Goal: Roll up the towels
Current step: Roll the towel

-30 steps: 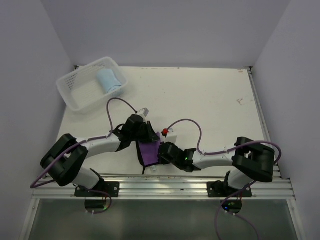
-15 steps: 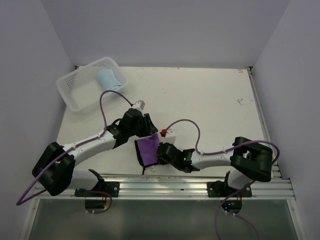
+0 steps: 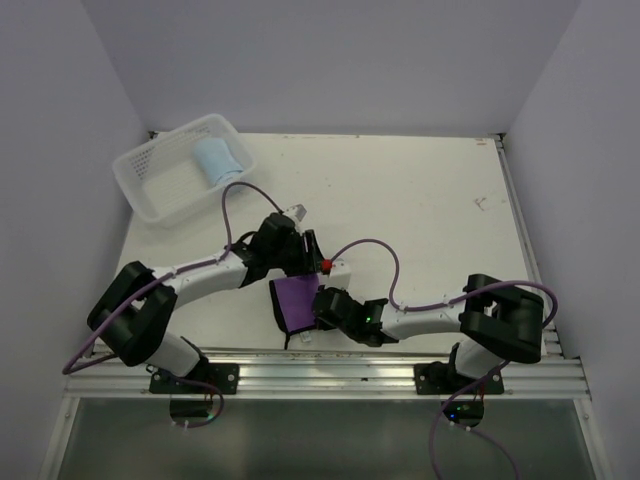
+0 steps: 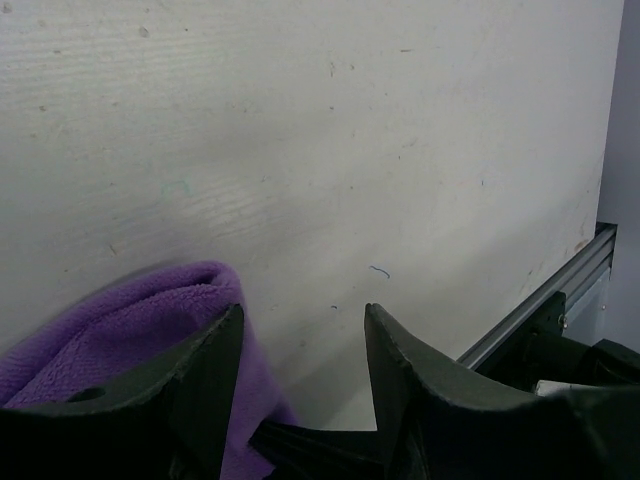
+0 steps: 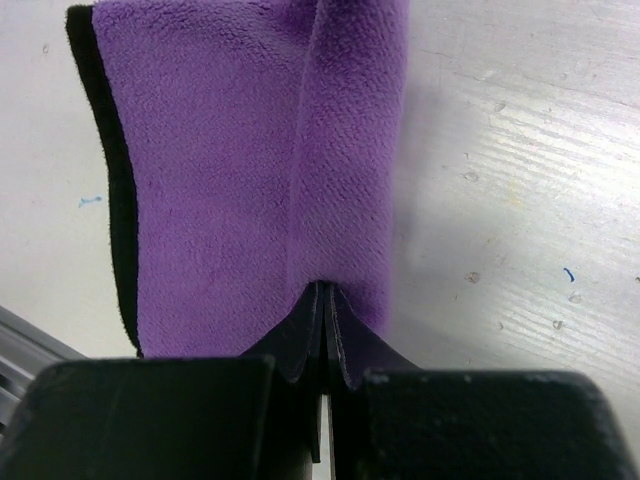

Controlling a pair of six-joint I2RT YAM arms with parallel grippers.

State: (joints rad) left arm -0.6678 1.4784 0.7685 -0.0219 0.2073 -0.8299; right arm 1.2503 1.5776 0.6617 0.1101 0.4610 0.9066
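Observation:
The purple towel [image 3: 296, 301] lies folded near the table's front edge, its dark grey-black face showing as a strip [image 5: 108, 170] along one side. My right gripper [image 3: 322, 306] is shut on the towel's right edge, and a crease runs up the purple towel [image 5: 230, 150] from the right gripper's [image 5: 325, 287] tips. My left gripper [image 3: 304, 256] hangs open just beyond the towel's far edge. In the left wrist view the purple towel [image 4: 140, 310] bulges beside the left finger [image 4: 215, 350], with nothing between the jaws of the left gripper [image 4: 303, 312]. The light blue towel [image 3: 215, 160] sits rolled in the basket.
A white lattice basket [image 3: 150, 200] stands at the table's back left corner. The aluminium rail [image 3: 350, 360] runs along the front edge just in front of the towel. Purple cables [image 3: 375, 250] loop over both arms above the table.
My left gripper has opened, let go of the purple towel and risen a little. The right gripper has stayed shut on the towel.

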